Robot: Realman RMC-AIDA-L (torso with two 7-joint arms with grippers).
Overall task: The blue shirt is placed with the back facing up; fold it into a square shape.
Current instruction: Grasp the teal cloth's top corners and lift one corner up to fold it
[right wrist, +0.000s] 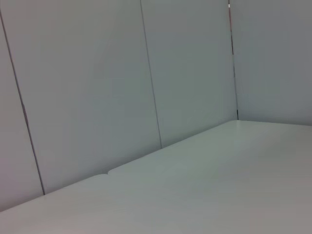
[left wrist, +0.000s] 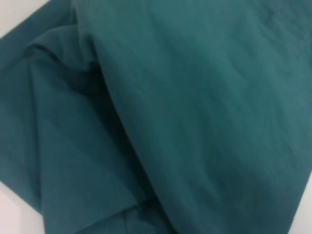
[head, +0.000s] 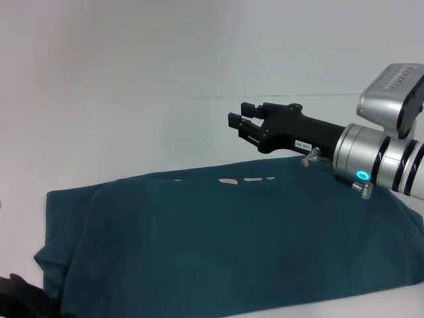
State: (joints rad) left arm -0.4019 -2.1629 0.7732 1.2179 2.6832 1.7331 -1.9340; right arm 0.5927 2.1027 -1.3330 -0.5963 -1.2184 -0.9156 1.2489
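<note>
The blue shirt lies across the near part of the white table as a wide, layered fold, with a few white printed marks peeking out along its far edge. My right gripper hangs in the air just beyond that far edge, above the shirt's right half, pointing left. Its black fingers are a little apart and hold nothing. Only a dark piece of my left arm shows, at the shirt's near left corner. The left wrist view is filled with shirt fabric in soft folds.
Bare white table stretches beyond the shirt to a pale panelled wall. A narrow strip of table shows left of the shirt. The shirt's near edge slants away to the right, with bare table in front of it at the near right.
</note>
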